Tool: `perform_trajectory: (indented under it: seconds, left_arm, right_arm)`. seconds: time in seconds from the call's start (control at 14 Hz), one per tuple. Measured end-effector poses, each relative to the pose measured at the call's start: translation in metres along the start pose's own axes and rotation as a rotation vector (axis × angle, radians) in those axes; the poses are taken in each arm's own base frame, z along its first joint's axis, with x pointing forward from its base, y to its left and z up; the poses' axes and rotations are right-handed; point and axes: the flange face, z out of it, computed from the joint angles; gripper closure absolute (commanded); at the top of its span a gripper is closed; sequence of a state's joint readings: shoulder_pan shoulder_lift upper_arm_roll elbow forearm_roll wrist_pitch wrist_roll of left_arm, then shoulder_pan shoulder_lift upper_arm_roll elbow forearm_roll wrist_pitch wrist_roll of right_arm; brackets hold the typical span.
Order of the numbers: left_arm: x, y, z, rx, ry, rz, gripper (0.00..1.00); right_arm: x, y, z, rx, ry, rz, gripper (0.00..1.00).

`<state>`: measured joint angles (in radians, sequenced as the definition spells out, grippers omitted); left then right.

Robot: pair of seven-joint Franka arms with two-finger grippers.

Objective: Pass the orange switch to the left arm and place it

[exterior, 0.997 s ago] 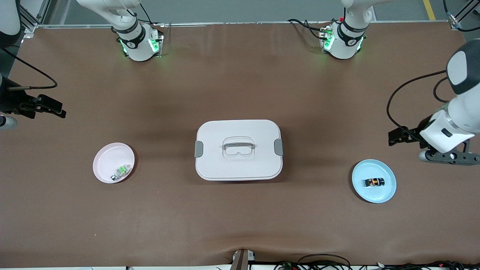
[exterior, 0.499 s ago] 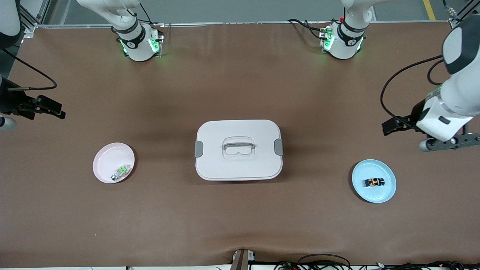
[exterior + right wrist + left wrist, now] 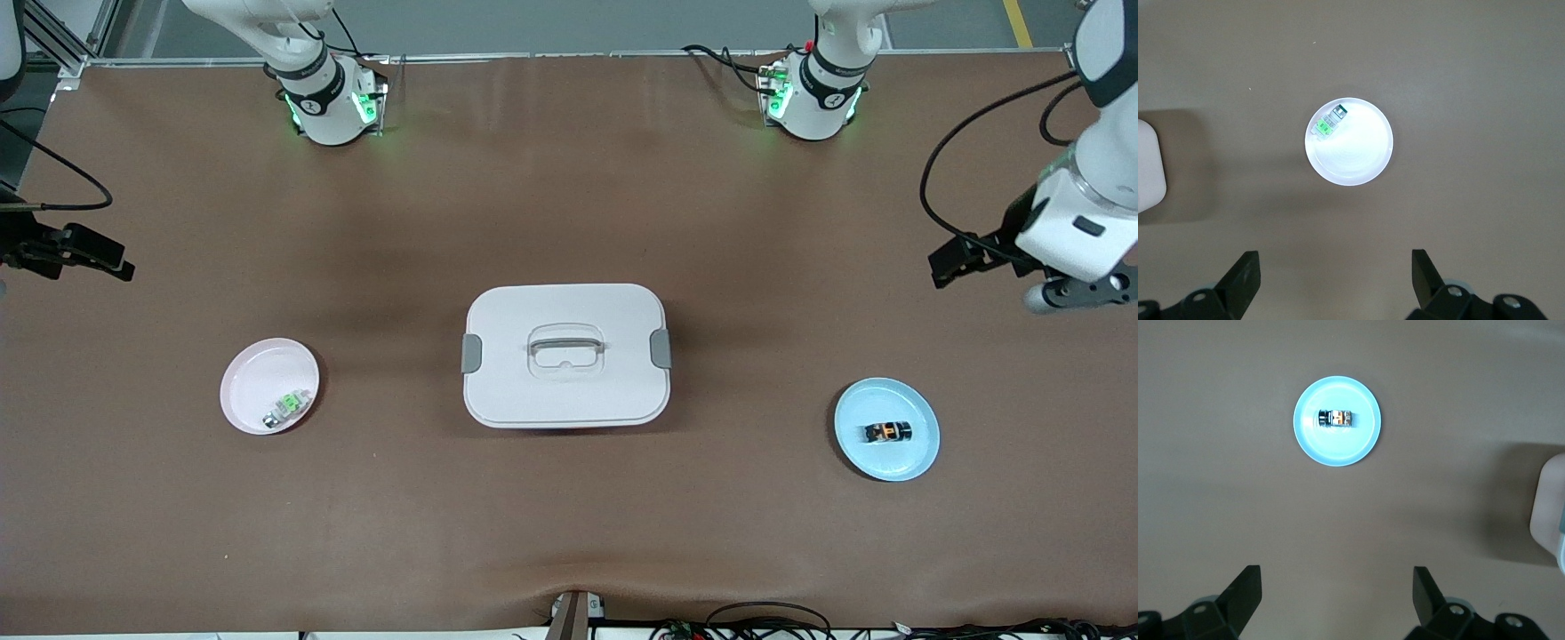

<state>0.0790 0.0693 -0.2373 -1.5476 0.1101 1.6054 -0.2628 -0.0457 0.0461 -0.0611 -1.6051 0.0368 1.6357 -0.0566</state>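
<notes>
White box [image 3: 565,391] (grey clips), blue plate [image 3: 916,455], pink plate [image 3: 249,373].

Brown mat-covered table [image 3: 569,204], grey floor [image 3: 551,22] past its edge, yellow floor line [image 3: 1017,22]

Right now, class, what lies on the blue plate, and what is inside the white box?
On the blue plate lies the orange switch, alone, untouched by either gripper. The white box is shut by its lid, so its contents cannot be seen.

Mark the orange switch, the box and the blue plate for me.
orange switch [image 3: 887,432], front view, on its orange middle.
box [image 3: 565,391], front view, on the bare lid below the handle.
blue plate [image 3: 889,468], front view, on the rim nearest the camera.
</notes>
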Motion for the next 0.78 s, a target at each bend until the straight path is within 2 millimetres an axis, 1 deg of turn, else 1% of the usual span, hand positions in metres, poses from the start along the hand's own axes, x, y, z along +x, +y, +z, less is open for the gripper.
perform_trajectory:
  seconds: [0.36,0.5,0.64,0.78]
  left_arm:
    - [-0.033,-0.006,-0.009,0.019,0.012,0.014,0.00]
    - [-0.037,-0.018,-0.012,0.020,0.019,0.051,0.00]
    - [-0.037,-0.032,-0.014,0.018,0.022,0.083,0.00]
    - [-0.037,-0.036,-0.015,0.017,0.023,0.092,0.00]
  right_arm:
    - [0.000,-0.002,-0.002,-0.004,0.007,-0.007,0.00]
    - [0.000,-0.008,-0.003,-0.019,0.010,-0.025,0.00]
    - [-0.001,-0.015,-0.005,-0.031,0.014,-0.041,0.00]
    - [-0.002,-0.015,-0.008,-0.035,0.021,-0.042,0.00]
